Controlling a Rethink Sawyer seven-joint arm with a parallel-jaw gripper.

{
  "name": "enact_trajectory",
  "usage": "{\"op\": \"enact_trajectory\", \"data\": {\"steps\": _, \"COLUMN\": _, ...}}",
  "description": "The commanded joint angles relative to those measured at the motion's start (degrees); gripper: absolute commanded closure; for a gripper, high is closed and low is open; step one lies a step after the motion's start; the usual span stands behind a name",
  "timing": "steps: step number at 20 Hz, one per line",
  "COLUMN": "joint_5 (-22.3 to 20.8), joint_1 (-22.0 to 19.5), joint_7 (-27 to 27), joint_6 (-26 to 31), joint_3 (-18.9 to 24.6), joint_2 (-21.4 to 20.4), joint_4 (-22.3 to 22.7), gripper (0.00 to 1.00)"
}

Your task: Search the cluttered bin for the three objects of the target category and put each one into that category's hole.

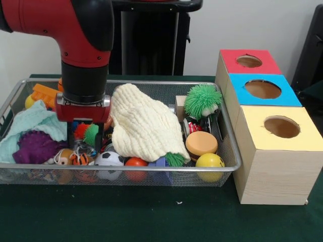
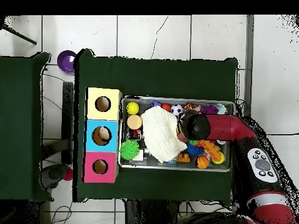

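My gripper (image 1: 91, 135) is lowered into the left half of the wire mesh bin (image 1: 229, 151), right over an orange and green spiky ball (image 1: 87, 132). Clutter hides its tips, so its state is unclear. In the overhead view the arm's wrist (image 2: 195, 125) covers it. A cream cloth (image 1: 144, 126) (image 2: 160, 134) lies heaped across the bin's middle. A green spiky ball (image 1: 202, 101) (image 2: 129, 149) sits at the end nearest the boxes. A purple spiky ball (image 1: 35, 147) rests on a teal cloth (image 1: 30, 126). Three wooden boxes stand beside the bin, with red (image 1: 249, 61), blue (image 1: 262, 89) and yellow (image 1: 281, 127) holed tops.
Along the bin's front lie a soccer ball (image 1: 109, 159), an orange ball (image 1: 135, 162), a blue block (image 1: 159, 162), a yellow ball (image 1: 209, 161) and an orange disc (image 1: 201, 143). An orange plastic toy (image 1: 45, 93) sits at the back left. Something pale shows inside the blue hole (image 2: 102, 136).
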Motion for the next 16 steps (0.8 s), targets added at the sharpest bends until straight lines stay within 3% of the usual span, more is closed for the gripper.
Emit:
{"op": "enact_trajectory", "data": {"steps": 1, "joint_5": -3.0, "joint_1": 0.5, "joint_7": -1.7, "joint_6": 0.7, "joint_3": 1.2, "joint_2": 3.0, "joint_4": -1.3, "gripper": 0.0}}
{"op": "enact_trajectory", "data": {"steps": 5, "joint_5": -1.0, "joint_1": 0.8, "joint_7": -2.2, "joint_6": 5.6, "joint_3": 1.4, "joint_2": 4.6, "joint_4": -2.5, "gripper": 0.0}}
{"op": "enact_trajectory", "data": {"steps": 16, "joint_5": -3.0, "joint_1": 2.5, "joint_7": -3.1, "joint_6": 6.4, "joint_3": -0.8, "joint_2": 7.2, "joint_4": -4.9, "gripper": 0.0}}
